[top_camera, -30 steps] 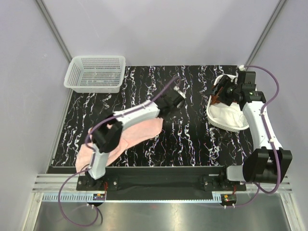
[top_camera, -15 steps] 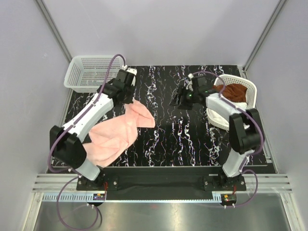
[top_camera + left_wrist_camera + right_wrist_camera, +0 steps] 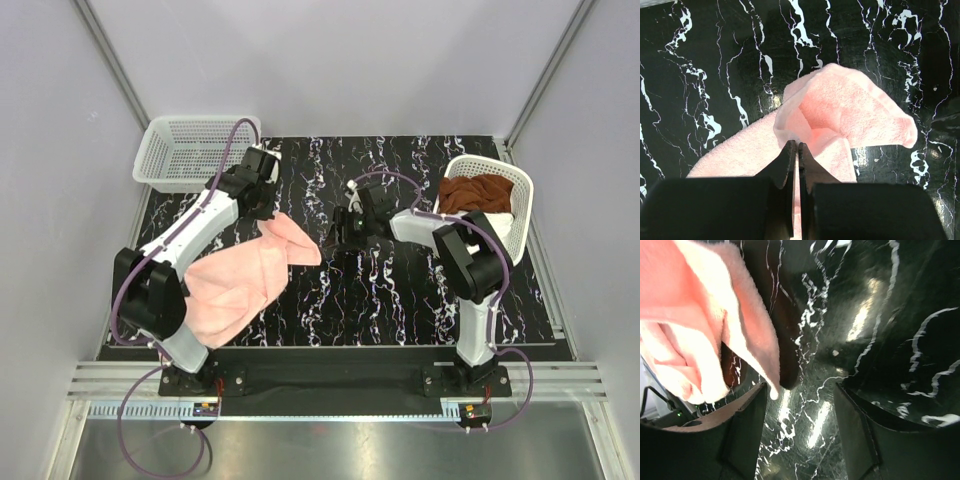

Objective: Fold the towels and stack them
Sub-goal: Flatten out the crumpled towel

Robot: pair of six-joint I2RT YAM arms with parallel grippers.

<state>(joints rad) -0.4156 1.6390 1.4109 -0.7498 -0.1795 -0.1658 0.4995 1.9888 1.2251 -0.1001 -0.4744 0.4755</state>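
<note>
The pink towel (image 3: 235,285) lies on the left half of the table (image 3: 400,290), its bulk crumpled at the near left and one edge drawn up toward the far middle into a raised, folded peak; it is not yet folded. The left gripper (image 3: 796,149) has its jaws pressed together at that peak, and its wrist view shows the cloth meeting the fingertips, so we judge it clamped on a thin pinch of the towel's edge. The right gripper (image 3: 799,390) has its jaws apart and holds nothing; it hangs low over the table just to the right of the towel's free corner, which sits nearer one finger than the middle of the gap.

Further right, the rust-brown towel (image 3: 478,192) is heaped in a tilted white basket (image 3: 505,168); a pale patch below it may be the white towel, but we cannot tell. A second mesh basket (image 3: 200,150) stands at the far left.

We take the step in hand to be spreading the pink towel between both arms. The risks from here, as we judge them: the right jaws close beside the corner and catch only a fringe, or nothing; the left pinch, being shallow, slips when the cloth is pulled taut; the two grippers, working near each other, knock together.
</note>
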